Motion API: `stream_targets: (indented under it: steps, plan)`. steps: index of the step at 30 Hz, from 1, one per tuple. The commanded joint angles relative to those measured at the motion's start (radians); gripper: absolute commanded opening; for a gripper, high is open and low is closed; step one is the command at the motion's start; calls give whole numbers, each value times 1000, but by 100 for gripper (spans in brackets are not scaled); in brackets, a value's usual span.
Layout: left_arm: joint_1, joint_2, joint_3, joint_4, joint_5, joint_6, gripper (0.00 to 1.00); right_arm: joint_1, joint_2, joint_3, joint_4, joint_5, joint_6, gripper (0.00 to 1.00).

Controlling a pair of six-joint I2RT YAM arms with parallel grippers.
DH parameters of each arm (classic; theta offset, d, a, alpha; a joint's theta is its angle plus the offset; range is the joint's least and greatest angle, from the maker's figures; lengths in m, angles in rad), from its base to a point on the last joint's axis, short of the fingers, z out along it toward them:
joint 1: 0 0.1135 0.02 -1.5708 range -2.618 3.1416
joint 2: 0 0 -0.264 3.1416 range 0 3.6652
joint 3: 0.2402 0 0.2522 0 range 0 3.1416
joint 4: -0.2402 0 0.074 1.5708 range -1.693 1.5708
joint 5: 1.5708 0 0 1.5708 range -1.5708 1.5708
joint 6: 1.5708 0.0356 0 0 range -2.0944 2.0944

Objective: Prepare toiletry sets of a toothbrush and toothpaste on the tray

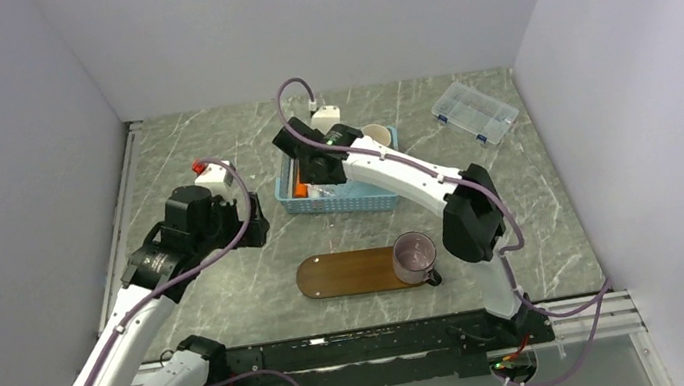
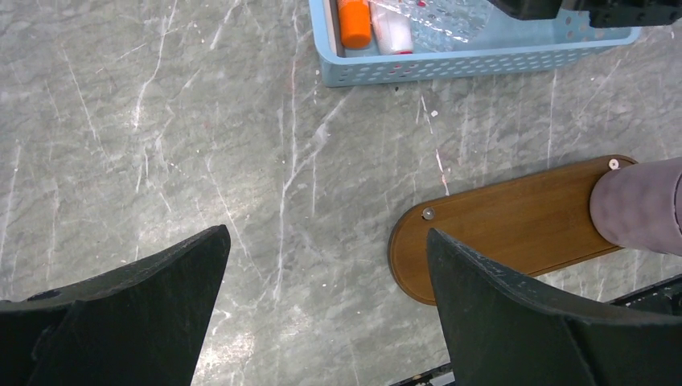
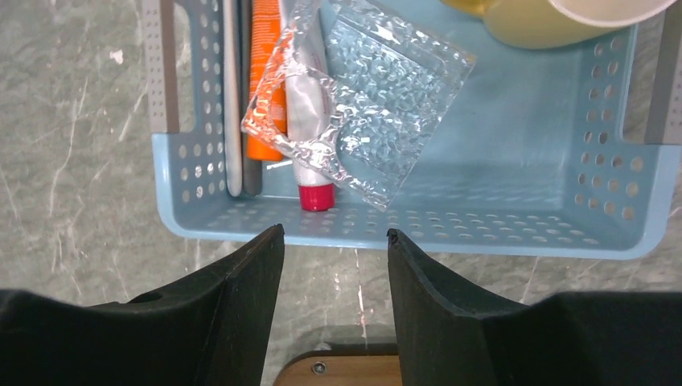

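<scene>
One toothpaste (image 3: 315, 191), red cap pointing toward tray (image 3: 346, 375).

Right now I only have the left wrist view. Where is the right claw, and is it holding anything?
Observer: The right claw hangs over the near wall of the blue basket, jaws apart, with nothing between them.
Operator: I can see tubes in there. Any brushes?
Observer: Yes. A whitish toothbrush and a grey toothbrush lie along its left wall, beside the orange toothpaste.
Operator: Anything else in the basket?
Observer: A cream cup sits in its far right corner.
</scene>
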Motion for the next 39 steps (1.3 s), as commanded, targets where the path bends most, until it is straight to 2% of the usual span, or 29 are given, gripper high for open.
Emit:
stream_targets:
  steps: [1,5,11,39]
  plan:
    - [5,-26,-8,36,26,5,99,-30,-25,-23,51,4,146,53]
    - [4,-37,-9,40,37,1,99,-46,-19,-45,90,-2,193,53]
    - [4,-44,-9,44,60,-3,99,-57,65,44,46,3,235,52]
    - [-11,-53,-16,48,90,-8,99,-103,213,121,82,-50,269,43]
